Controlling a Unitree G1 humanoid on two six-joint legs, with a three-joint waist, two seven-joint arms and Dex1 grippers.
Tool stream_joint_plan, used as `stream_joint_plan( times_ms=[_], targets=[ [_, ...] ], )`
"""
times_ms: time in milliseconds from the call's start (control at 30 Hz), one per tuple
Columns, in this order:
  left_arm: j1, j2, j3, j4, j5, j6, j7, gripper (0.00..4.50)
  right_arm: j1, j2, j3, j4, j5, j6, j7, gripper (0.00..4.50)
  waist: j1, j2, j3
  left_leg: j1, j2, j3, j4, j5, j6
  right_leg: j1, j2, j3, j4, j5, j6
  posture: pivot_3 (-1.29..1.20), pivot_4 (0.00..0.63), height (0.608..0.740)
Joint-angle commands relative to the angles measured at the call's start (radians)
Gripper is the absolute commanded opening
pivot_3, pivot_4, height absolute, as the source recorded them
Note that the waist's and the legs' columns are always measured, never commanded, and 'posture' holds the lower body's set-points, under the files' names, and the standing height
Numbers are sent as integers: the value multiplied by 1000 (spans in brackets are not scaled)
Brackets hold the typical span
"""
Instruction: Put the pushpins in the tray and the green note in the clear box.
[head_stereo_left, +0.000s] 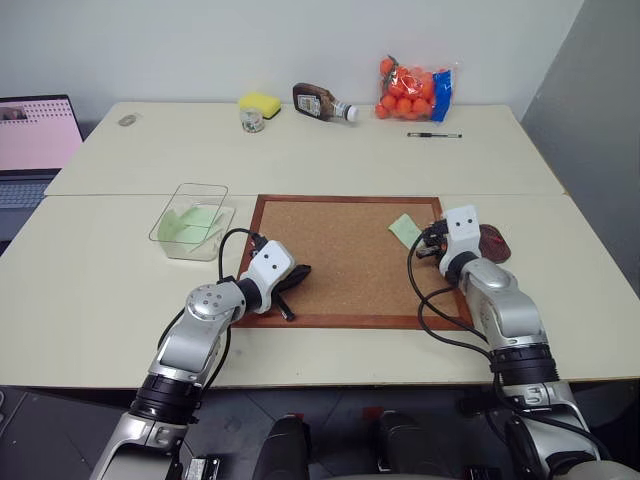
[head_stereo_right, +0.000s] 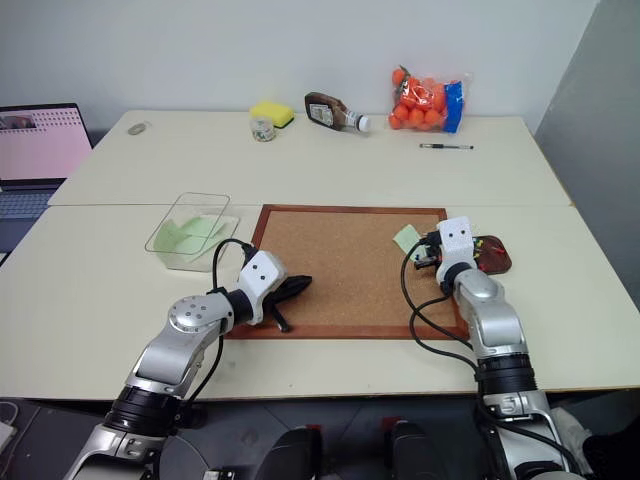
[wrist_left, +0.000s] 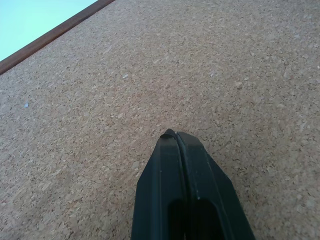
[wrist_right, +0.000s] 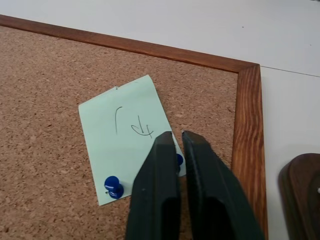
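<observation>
cork board (head_stereo_left: 345, 255): green note (wrist_right: 127, 135) pinned by two blue pushpins (wrist_right: 113, 186)
right tool (wrist_right: 176, 136): nearly closed above one pin, empty
left tool (wrist_left: 176, 136): closed, empty
next: pull pin, carry to tray (head_stereo_right: 495, 252)

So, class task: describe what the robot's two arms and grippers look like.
Both arms are silver-grey metal with rounded joints and black cables looping along them. Each wrist is a white block marked with two dark dots. The left gripper and right gripper each have two black tapered fingers.
</observation>
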Motion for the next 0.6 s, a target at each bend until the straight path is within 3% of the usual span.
stream_joint_plan(
  times_ms=[33, 600],
  targets=[
    [26, 7, -26, 7, 22, 23, -5, 0, 1, -2, -27, -25, 4, 8, -11, 43, 0, 0, 0, 0, 0, 0, 0, 0, 0, 0, 0, 0, 0, 0, 0, 0, 150, 740],
    [27, 8, -26, 15, 23, 20, -7, 0, 72, 33, -54, -208, 57, 21, 0, 43, 0, 0, 0, 0, 0, 0, 0, 0, 0, 0, 0, 0, 0, 0, 0, 0, 150, 740]
  ],
)
